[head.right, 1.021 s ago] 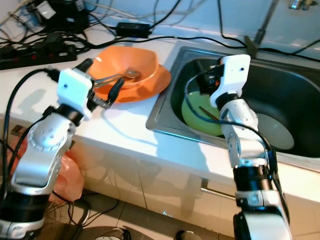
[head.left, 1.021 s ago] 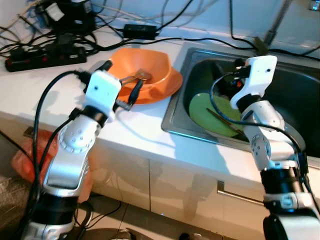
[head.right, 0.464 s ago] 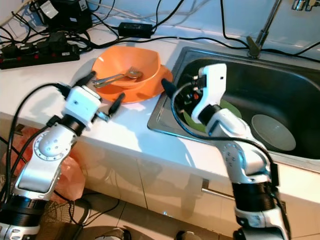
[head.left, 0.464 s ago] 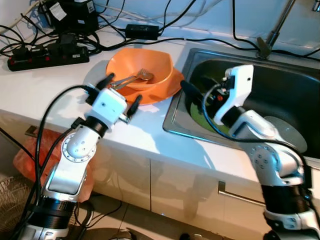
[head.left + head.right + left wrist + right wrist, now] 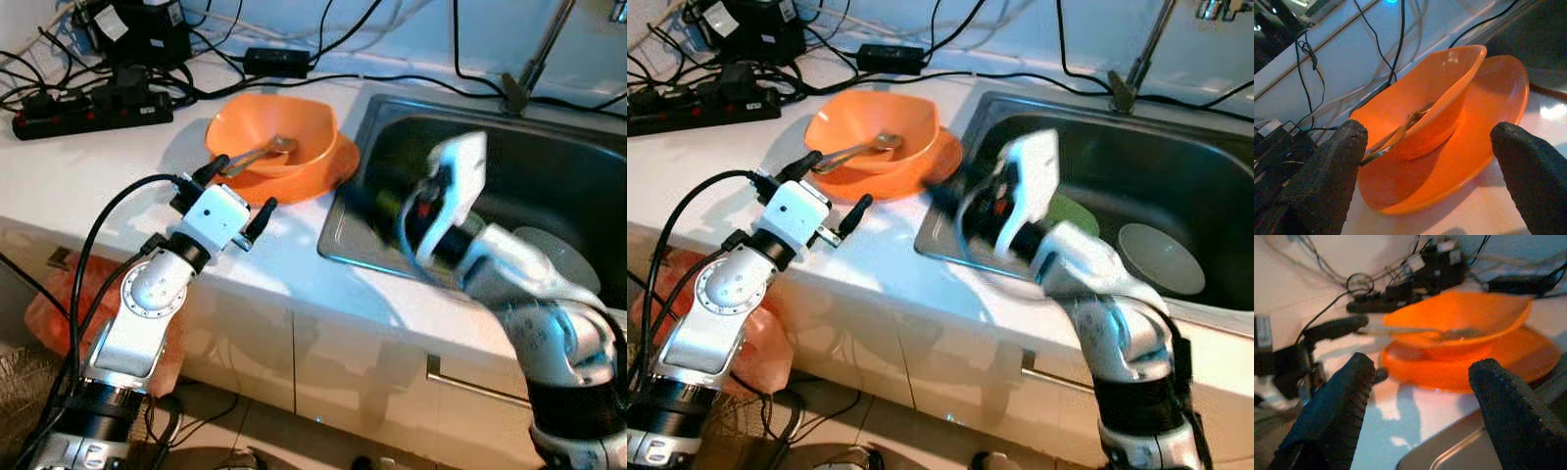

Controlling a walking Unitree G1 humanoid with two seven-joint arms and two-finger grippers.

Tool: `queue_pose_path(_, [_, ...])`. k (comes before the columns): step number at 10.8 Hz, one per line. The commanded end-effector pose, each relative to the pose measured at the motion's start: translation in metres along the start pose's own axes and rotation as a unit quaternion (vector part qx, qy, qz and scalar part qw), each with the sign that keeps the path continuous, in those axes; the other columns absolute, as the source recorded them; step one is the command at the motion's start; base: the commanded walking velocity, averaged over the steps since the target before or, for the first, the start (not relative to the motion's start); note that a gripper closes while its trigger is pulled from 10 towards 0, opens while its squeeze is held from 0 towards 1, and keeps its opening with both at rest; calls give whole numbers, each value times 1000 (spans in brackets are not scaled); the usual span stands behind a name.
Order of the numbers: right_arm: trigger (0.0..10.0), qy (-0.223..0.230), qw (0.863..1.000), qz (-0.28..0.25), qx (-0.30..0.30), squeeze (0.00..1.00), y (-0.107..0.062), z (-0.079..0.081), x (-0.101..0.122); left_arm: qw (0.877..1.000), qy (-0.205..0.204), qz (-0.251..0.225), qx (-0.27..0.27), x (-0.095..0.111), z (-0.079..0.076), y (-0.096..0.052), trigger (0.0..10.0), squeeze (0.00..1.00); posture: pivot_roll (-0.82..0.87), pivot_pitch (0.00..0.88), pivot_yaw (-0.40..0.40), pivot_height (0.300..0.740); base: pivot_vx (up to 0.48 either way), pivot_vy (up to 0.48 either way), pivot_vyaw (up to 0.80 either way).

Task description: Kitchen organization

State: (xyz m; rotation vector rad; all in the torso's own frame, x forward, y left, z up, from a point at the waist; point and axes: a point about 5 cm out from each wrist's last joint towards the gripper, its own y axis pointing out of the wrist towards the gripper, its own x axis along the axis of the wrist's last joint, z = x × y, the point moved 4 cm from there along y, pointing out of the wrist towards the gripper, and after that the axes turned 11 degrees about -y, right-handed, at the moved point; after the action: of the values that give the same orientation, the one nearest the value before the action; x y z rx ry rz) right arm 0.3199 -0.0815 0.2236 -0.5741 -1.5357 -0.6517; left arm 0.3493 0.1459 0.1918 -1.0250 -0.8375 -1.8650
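Countertop (image 5: pixel 88 166): cables (image 5: pixel 323 73), power strip (image 5: pixel 93 108) behind bowl (image 5: pixel 274 147).

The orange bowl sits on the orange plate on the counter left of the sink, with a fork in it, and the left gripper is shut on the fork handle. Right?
Not quite. The orange bowl does sit on the orange plate left of the sink with the fork in it, but the left gripper is open and holds nothing; the left wrist view shows its fingers spread before the plate.
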Motion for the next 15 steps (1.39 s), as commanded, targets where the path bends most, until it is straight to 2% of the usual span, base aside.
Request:
queue_pose_path(1, [10000,-3,1000,1,9,0,-2,3,3,1000,7,-2,-8,2,0,3,10000,0,56,103,19,740,0,0,0])
queue_pose_path(2, [10000,-4,1000,4,7,0,-3,3,2,1000,4,-8,-8,4,1,4,4745,0,56,102,20,740,0,0,0])
queue_pose_path(3, [10000,-5,1000,6,7,0,-3,3,2,1000,4,-11,-7,4,2,4,0,0,58,102,20,740,0,0,0])
queue_pose_path(5, [10000,-3,1000,5,10,0,-3,5,3,1000,5,-9,-5,3,6,5,0,0,56,102,20,740,0,0,0])
queue_pose_path(6, [10000,-1,1000,6,28,0,-5,11,3,1000,8,-7,-3,2,11,6,0,0,56,102,20,740,0,0,0])
queue_pose_path(15, [10000,-2,1000,9,28,0,-5,13,1,1000,13,-14,-2,1,16,8,0,0,54,94,23,740,0,0,0])
